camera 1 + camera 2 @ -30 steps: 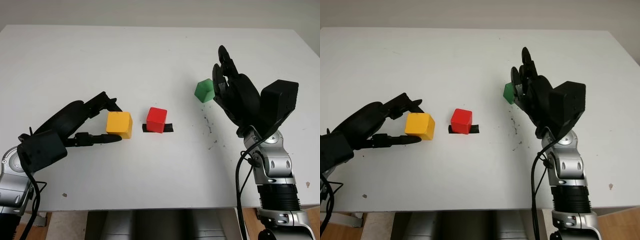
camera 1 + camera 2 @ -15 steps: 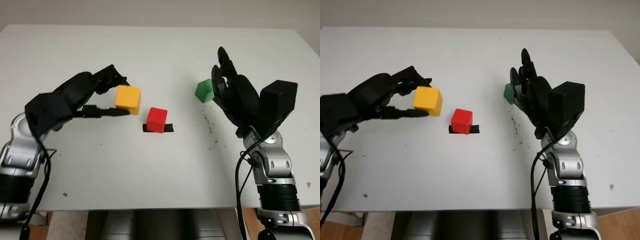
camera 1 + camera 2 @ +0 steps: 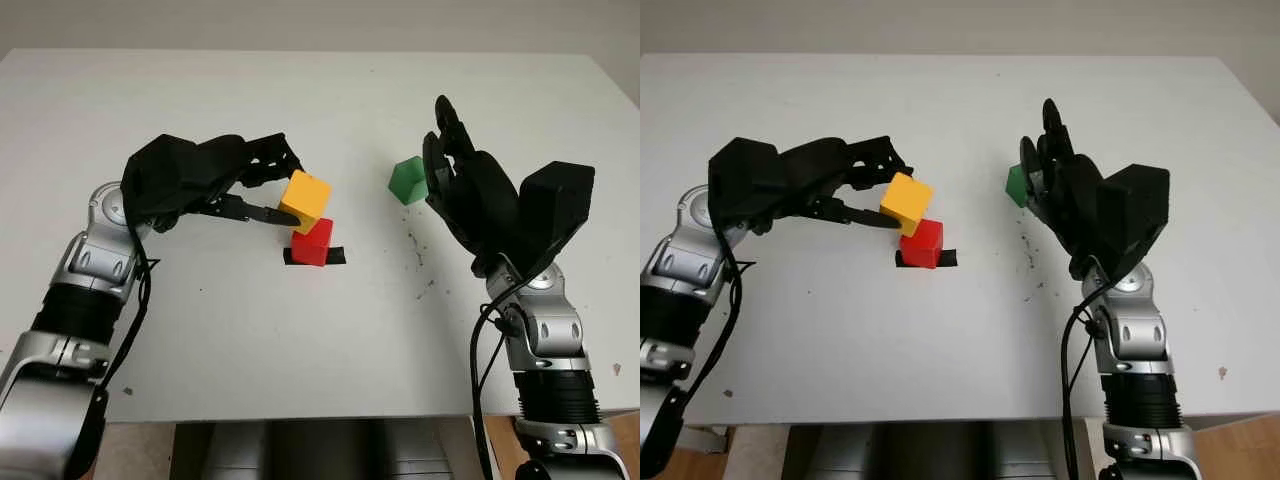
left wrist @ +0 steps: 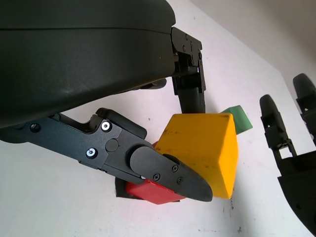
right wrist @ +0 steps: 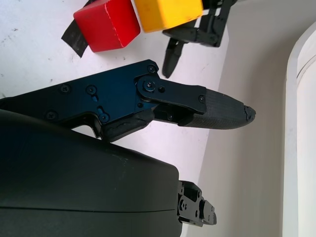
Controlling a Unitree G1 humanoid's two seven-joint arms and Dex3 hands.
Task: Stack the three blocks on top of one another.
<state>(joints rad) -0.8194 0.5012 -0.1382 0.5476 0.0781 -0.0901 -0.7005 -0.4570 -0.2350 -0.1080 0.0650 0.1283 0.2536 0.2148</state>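
My left hand point(image 3: 289, 188) is shut on the yellow block point(image 3: 305, 198), which it holds tilted just over the top of the red block point(image 3: 313, 243); whether the two touch I cannot tell. In the left wrist view the thumb pad point(image 4: 168, 170) presses the yellow block point(image 4: 202, 148) above the red block point(image 4: 153, 190). The red block sits at the table's middle. A green block point(image 3: 407, 181) lies to the right of it. My right hand point(image 3: 441, 150) stands open right beside the green block, on that block's right side.
A black tape mark point(image 3: 337, 256) lies under the red block. Dark specks point(image 3: 420, 265) dot the white table point(image 3: 300, 360) below the green block. The table's front edge point(image 3: 300, 415) runs close to both arms.
My left hand lifted the yellow block off the table and carried it right, from left of the red block to just above it. The right hand and green block stayed put.
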